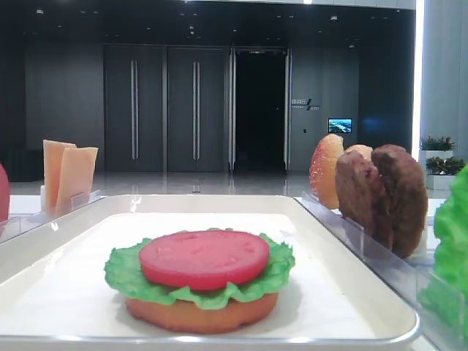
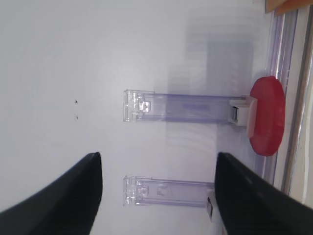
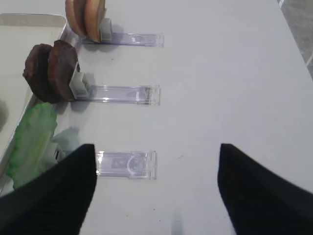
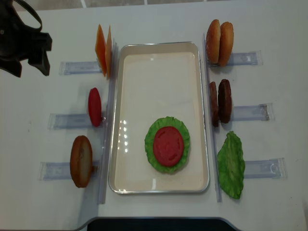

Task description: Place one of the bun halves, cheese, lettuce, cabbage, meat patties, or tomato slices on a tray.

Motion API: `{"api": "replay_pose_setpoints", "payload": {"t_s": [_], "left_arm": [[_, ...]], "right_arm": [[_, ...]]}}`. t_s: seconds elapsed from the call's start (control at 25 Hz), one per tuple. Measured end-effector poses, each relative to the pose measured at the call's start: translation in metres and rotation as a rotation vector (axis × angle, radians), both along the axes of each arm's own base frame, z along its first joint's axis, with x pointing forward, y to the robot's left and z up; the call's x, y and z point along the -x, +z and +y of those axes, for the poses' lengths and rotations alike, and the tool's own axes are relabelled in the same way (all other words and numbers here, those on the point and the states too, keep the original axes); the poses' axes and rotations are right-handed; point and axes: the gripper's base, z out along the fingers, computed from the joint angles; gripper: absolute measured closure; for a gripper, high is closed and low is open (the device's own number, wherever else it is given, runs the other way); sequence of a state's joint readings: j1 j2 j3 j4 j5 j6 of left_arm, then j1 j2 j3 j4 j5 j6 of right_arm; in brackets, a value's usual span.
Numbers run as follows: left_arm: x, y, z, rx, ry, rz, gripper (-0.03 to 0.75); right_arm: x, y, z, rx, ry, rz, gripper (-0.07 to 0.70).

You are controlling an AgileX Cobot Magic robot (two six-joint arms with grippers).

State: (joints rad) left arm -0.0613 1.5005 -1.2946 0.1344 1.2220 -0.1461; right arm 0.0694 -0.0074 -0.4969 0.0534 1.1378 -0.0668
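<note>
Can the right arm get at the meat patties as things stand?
Probably yes. The meat patties stand upright in their clear holder just ahead and left of the open right gripper, with the lettuce's clear holder between them.

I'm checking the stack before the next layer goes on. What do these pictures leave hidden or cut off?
- Bun half under the lettuce: fully covered from overhead; the low front view shows only its edge.
- Lettuce center: hidden by the tomato slice in both exterior views.
- Right pincer: only the dark fingers show, cut off by the bottom edge.
- Left pincer: part of its body shows too, cut off by the left edge in the overhead view.
- Spare lettuce: cropped by the right edge.
</note>
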Motion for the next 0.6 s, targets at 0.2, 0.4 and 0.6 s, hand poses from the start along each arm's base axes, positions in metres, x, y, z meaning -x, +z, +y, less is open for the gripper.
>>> {"api": "replay_pose_setpoints", "payload": {"t_s": [0.2, 0.4, 0.6], "left_arm": [[0.001, 0.002, 0.0, -0.004, -0.017, -0.005, 0.176], [0.013, 0.019, 0.001, -0.003, -0.022, -0.062, 0.188], [0.044, 0.038, 0.003, 0.002, -0.023, -0.138, 0.192]], "right_arm": [[0.0, 0.0, 0.0, 0.0, 0.0, 0.0, 0.108], [0.0, 0.0, 0.0, 0.0, 0.0, 0.0, 0.108], [0.0, 0.0, 0.0, 0.0, 0.0, 0.0, 0.108]]}}
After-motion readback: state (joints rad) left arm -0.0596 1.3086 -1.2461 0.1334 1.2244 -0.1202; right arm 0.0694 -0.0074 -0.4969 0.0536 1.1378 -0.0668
